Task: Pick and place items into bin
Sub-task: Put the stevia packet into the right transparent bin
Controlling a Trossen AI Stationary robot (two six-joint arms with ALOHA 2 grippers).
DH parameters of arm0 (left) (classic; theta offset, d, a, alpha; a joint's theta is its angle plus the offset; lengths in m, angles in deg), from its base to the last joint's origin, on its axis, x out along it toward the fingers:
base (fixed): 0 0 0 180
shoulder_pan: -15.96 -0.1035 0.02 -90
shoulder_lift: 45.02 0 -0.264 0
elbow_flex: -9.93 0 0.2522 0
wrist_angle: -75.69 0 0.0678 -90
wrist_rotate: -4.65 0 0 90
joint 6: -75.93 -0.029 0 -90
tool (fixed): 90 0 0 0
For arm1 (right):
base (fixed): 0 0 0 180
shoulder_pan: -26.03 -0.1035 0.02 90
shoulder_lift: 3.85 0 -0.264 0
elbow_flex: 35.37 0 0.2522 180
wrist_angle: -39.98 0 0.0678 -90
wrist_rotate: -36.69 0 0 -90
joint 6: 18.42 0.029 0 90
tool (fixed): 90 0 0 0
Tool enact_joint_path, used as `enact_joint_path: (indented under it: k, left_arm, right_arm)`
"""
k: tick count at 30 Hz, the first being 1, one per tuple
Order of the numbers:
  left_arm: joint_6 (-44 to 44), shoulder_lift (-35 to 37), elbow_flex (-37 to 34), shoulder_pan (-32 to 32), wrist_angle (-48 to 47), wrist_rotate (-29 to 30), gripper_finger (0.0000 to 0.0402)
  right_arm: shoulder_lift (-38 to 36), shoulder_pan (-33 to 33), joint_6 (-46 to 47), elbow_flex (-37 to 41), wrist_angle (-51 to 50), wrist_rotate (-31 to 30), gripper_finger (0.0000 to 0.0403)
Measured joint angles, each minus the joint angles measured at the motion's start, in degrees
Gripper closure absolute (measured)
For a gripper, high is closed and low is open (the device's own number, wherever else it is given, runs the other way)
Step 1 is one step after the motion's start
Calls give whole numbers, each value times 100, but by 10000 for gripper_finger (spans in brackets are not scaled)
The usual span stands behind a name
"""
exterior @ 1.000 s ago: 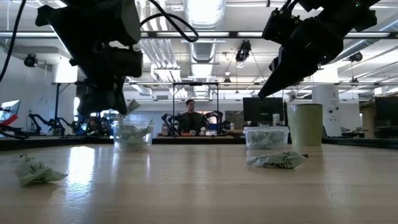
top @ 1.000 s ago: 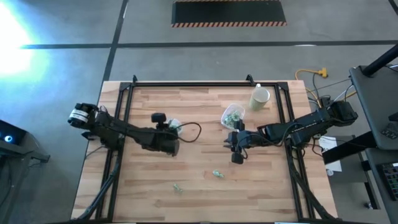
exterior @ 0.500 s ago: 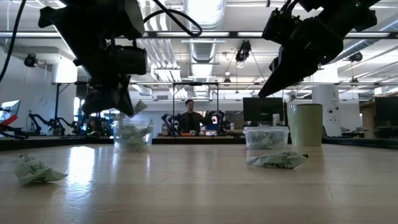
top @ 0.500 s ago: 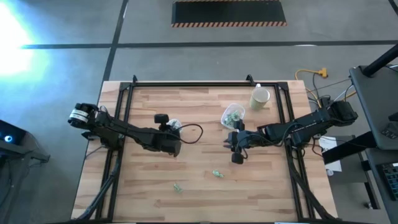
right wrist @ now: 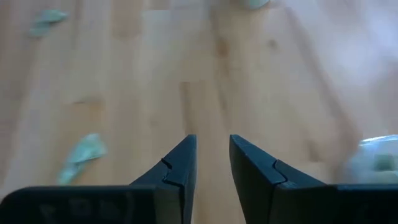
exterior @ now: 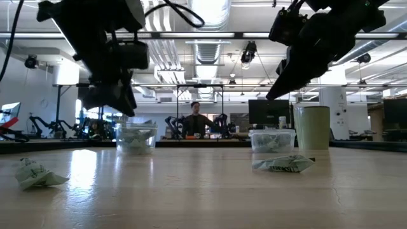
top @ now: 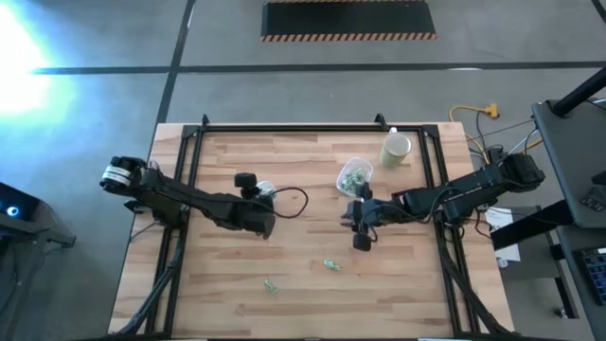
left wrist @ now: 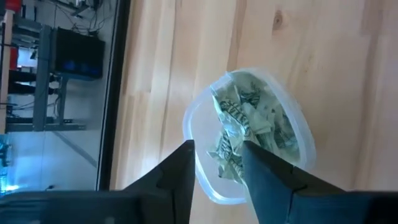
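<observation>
From above, my left gripper sits over the left tub. Two pieces lie loose on the table. Down low, the piece it carried a moment ago is gone — dropped in. Left wrist: fingers apart over the tub. Right gripper hovers open, empty.

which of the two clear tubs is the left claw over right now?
The clear tub nearer the table's left side, packed with crumpled green-and-white pieces; the left claw hangs over it, fingers apart. The other tub sits by the cream cup.
</observation>
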Motion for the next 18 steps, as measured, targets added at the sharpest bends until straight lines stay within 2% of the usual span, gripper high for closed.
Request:
enact_joint_path:
  k: [4, 9, 18]
  left_arm:
    - [105, 406, 28, 246, -52, -117, 283]
    - [404, 1031, 30, 682, -60, -441, 283]
    - [698, 1652, -27, 1346, 13, -465, 283]
  right_arm:
    - [26, -79, 222, 10, 44, 702, 315]
    - [284, -298, 208, 16, 469, 811, 308]
    - [1272, -608, 179, -16, 1317, 1470, 301]
